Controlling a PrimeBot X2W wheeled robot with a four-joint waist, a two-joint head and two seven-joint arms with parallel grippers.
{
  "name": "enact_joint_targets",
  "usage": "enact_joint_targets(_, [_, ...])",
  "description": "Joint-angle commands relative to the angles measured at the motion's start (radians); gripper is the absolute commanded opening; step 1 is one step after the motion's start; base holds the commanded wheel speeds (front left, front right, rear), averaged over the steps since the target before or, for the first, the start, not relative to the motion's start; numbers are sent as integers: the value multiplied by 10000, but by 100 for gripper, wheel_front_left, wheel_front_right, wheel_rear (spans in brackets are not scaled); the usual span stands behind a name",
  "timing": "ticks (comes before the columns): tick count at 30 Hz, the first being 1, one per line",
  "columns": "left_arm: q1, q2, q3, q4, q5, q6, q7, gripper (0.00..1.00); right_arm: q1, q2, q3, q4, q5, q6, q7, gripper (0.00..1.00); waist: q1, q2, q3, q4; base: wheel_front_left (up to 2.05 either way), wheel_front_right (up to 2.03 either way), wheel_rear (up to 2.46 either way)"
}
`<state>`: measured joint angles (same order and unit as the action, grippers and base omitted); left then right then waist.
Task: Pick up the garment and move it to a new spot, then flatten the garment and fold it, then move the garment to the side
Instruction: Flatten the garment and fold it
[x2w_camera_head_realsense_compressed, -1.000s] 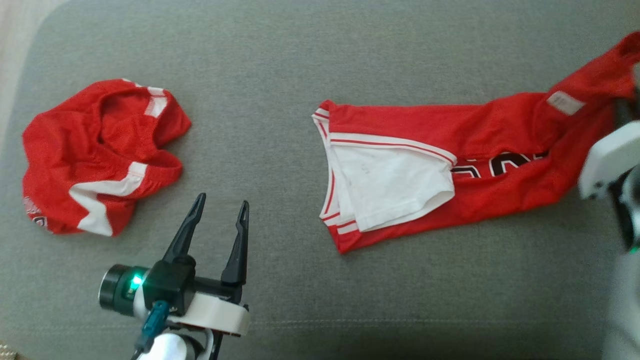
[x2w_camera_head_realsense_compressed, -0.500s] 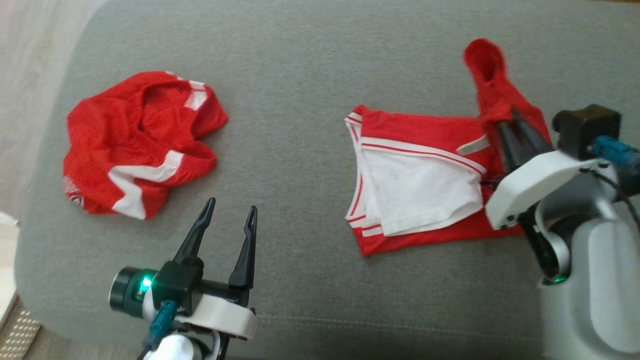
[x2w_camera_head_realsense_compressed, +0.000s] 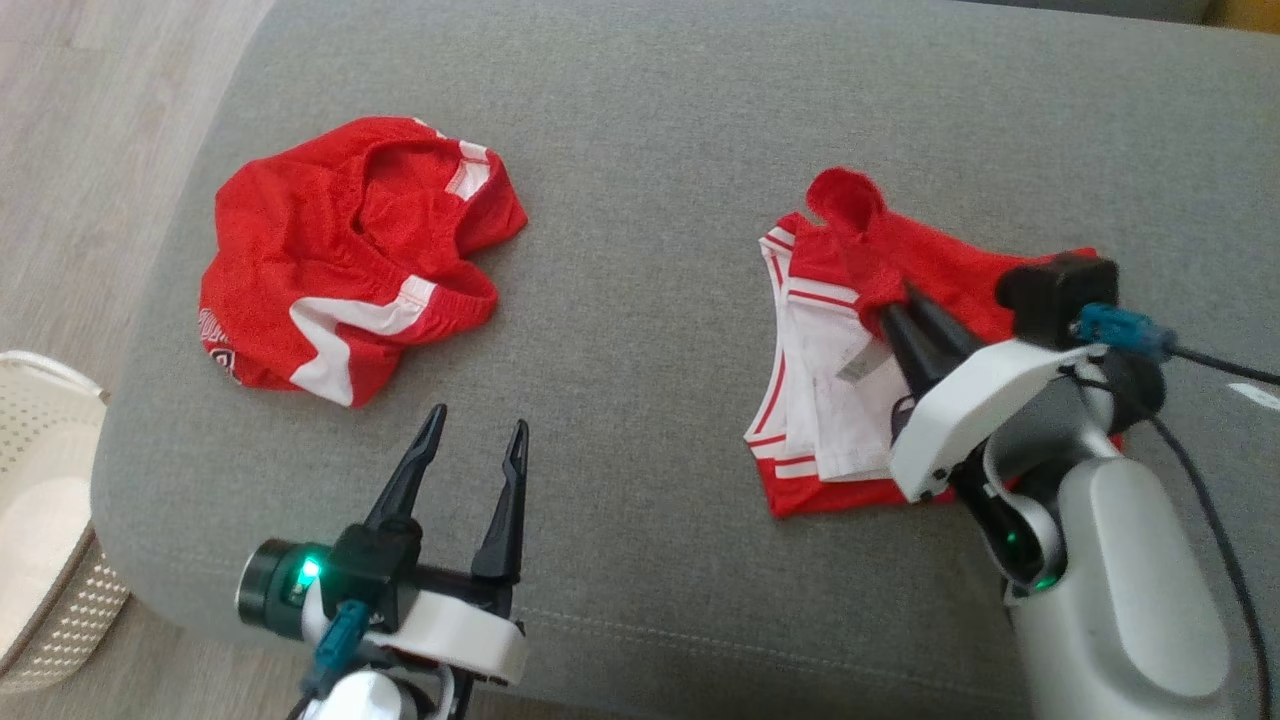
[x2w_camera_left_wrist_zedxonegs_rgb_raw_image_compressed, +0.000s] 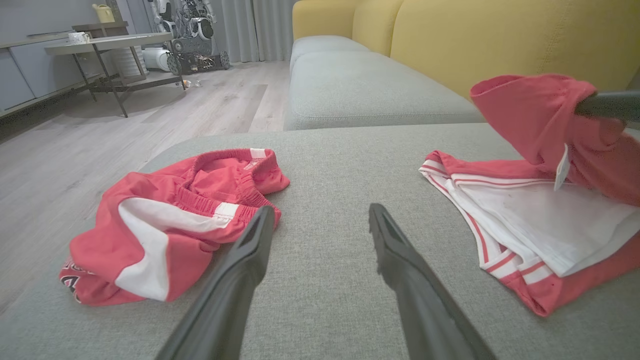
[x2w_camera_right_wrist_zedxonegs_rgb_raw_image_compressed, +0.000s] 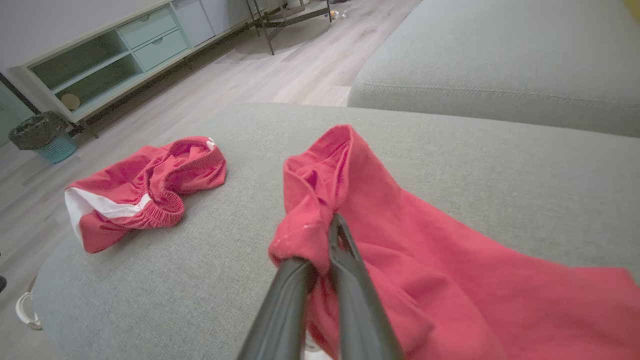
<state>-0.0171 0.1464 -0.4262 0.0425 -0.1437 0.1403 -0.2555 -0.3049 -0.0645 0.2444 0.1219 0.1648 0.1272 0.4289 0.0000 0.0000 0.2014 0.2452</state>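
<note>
Soft, even light; mild blur.

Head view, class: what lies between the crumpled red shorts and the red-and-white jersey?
Bare grey cushion, nothing else, between shorts and jersey; the head view shows it and the left wrist view agrees. The left gripper sits short of it.

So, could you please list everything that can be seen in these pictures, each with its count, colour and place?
jersey: 1, red and white, right part of the cushion, one red end lifted over it
shorts: 1, red with white stripes, crumpled on the cushion's left part
cushion: 1, grey, under both garments
basket: 1, white, on the floor beside the cushion
backrest: 1, yellow, behind the grey seats
table: 1, grey, across the floor
cabinet: 1, pale, along the wall
floor: 1, light wood
left gripper: 1, dark, open and empty, over the cushion's near edge
right gripper: 1, dark, shut on the jersey
</note>
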Motion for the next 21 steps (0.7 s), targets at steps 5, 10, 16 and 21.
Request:
enact_joint_targets(5, [-269, -68, 308, -244, 9, -21, -63, 100, 55, 142, 591, 155, 432, 35, -64, 4, 0, 0, 26, 93, 0, 0, 0])
enact_joint_targets(10, [-262, -90, 356, -221, 40, -19, -63, 100, -9, 142, 1012, 587, 1461, 35, -416, 100, 0, 0, -20, 68, 0, 0, 0])
enact_joint_targets(16, [-141, -118, 416, -297, 81, -3, -63, 100, -214, 142, -86, 133, 1618, 35, -2231, 100, 0, 0, -394, -107, 0, 0, 0])
enact_joint_targets(21, [3, -157, 554, -600, 131, 75, -63, 100, -20, 142, -1376, -154, 447, 35, -3105, 100, 0, 0, -595, -296, 0, 0, 0])
